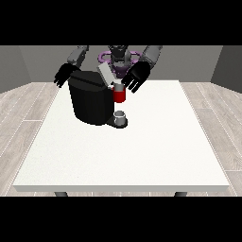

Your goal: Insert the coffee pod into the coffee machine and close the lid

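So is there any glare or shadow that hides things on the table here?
Front view: light is even, no glare on the white table; shadows there are faint. The black coffee machine shows little surface detail, and the black hand at the view's left partly merges with it.

The coffee machine [90, 103] looked like matt black plastic, faintly ribbed on its side walls, with a faint sheen along its top edge. Its raised lid [105, 74], above the machine's top, appeared as pale grey, smooth, satin metal or plastic; which one could not be told. At the machine's front, the red part [119, 96] looked glossy, and the small cup [120, 116] below it was grey with a dull metallic look. The table [142, 151] under the machine had a white, matt, finely grained top. Beyond the table, the floor [23, 113] showed pale wood-like planks.
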Robot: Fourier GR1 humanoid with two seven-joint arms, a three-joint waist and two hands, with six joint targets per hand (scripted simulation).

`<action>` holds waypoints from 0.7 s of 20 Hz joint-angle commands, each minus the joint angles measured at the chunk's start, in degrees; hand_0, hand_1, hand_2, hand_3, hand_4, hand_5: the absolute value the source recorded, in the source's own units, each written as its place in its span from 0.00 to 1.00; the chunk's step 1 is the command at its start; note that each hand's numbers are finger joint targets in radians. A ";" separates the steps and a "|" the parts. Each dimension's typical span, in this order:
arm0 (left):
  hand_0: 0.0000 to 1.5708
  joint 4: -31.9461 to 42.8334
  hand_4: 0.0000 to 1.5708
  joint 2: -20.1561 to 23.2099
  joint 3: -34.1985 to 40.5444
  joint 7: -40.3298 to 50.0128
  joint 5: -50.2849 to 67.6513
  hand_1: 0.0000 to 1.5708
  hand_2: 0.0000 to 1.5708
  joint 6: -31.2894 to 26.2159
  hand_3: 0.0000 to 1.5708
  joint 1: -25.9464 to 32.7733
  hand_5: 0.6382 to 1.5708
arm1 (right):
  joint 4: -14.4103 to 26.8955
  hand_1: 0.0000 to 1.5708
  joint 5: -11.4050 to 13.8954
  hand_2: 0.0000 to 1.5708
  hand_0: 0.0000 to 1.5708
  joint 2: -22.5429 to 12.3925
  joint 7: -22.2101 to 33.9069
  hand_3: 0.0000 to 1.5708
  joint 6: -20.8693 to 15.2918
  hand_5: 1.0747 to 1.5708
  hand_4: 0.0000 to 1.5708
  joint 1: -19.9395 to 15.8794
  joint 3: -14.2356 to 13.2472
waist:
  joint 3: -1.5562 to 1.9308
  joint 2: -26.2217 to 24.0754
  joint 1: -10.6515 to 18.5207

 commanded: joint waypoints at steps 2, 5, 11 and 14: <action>0.68 -0.62 0.24 0.86 -0.13 -2.31 -0.58 0.68 0.71 0.34 0.59 1.28 1.00 | 1.43 0.00 -1.63 0.00 0.00 -1.57 -2.09 0.00 2.56 1.00 0.29 0.84 -1.38 | -0.04 0.56 0.80; 0.36 0.71 0.15 2.79 -1.45 -5.52 -1.93 0.36 0.52 -1.54 0.41 1.17 1.00 | -0.95 0.00 0.04 0.00 0.00 0.56 -1.15 0.00 -0.38 1.00 0.28 -0.67 0.33 | -0.06 2.69 -0.26; 0.00 -0.22 0.00 1.51 -3.50 -4.20 -3.65 0.00 0.00 -3.78 0.00 2.03 1.00 | 2.73 0.00 -0.59 0.00 0.00 -0.11 -2.44 0.00 -0.37 1.00 0.22 0.22 -1.57 | -0.04 0.62 1.79; 0.00 -0.65 0.00 0.98 -3.90 -3.15 -4.49 0.00 0.00 -3.62 0.00 1.91 1.00 | 2.97 0.00 -0.08 0.00 0.00 -1.36 -0.15 0.00 -0.39 1.00 0.22 0.05 -1.69 | -0.04 -1.50 1.84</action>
